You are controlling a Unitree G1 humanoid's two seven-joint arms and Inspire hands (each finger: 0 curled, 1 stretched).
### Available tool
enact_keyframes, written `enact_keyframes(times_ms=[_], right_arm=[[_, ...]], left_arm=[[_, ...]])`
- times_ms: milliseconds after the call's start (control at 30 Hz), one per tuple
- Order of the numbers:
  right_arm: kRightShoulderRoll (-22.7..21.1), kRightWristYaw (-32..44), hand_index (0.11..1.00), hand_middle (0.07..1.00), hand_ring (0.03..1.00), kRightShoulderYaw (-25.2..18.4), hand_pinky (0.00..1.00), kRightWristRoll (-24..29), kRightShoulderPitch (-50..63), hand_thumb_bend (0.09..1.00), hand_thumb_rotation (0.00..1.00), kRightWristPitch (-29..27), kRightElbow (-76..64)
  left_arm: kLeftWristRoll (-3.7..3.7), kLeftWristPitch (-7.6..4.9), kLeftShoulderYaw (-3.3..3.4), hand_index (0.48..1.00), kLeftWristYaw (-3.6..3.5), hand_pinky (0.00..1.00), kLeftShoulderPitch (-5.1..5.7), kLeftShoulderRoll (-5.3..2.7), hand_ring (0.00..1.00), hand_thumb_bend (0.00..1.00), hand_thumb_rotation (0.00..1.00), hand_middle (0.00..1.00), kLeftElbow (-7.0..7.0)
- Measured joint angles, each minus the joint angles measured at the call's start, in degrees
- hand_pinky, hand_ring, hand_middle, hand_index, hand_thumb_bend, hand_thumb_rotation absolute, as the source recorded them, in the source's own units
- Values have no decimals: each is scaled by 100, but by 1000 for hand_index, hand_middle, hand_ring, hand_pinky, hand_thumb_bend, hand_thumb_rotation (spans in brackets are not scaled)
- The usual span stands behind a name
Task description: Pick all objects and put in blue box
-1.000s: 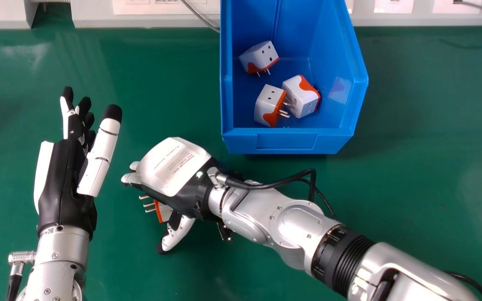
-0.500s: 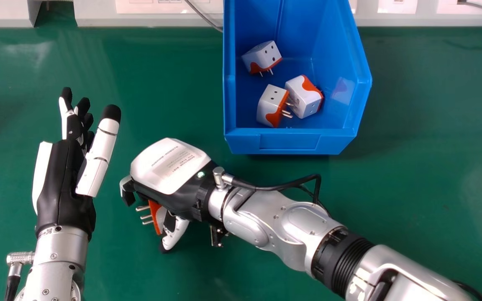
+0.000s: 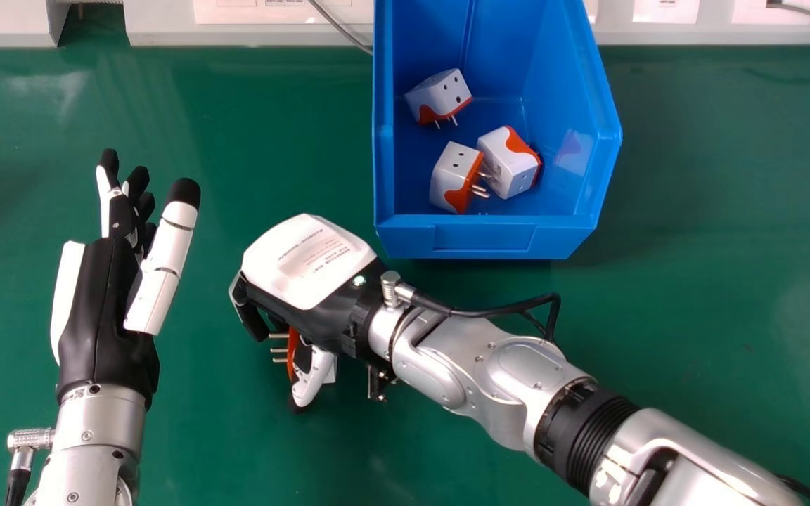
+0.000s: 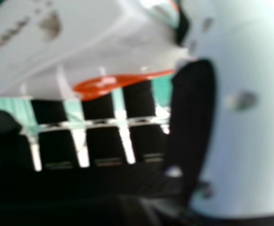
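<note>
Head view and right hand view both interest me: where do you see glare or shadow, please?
Head view: pale glare at upper left on the glossy green table, dark shadow below the blue plastic box; right hand view: bright highlights on the white thumb.

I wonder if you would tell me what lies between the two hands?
In the head view, only bare green table lies between the left hand and the right hand; prongs of the held adapter point that way.

The plug adapters [image 3: 508, 163] are white with wavy orange parts. The open-front bin [image 3: 486, 239] is blue, the tabletop [image 3: 714, 316] green.
</note>
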Motion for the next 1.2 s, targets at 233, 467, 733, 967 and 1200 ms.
enact_keyframes(times_ms=[233, 467, 733, 967, 1200], right_arm=[[45, 39, 478, 139, 67, -102, 32, 26, 61, 513, 113, 187, -68], [44, 65, 480, 140, 67, -191, 35, 137, 118, 513, 114, 194, -109], [-234, 501, 483, 178, 91, -476, 65, 425, 528, 511, 114, 176, -838], [-550, 1006, 487, 202, 105, -737, 76, 684, 1140, 505, 113, 201, -1931], [-876, 1271, 487, 207, 110, -1040, 75, 855, 1612, 501, 113, 342, -3090]], left_arm=[[1, 9, -3, 1000, -1, 1000, 0, 1, 1000, 577, 795, 1000, 0], [4, 12, -7, 1000, 1, 1000, -1, 1, 1000, 572, 795, 1000, 0], [3, 13, -2, 1000, -4, 1000, -36, 12, 1000, 557, 794, 1000, 24], [-4, 13, 10, 1000, -38, 1000, -94, 26, 1000, 556, 793, 1000, 83], [-44, 11, 95, 1000, -74, 1000, -159, 49, 1000, 546, 793, 1000, 263]])
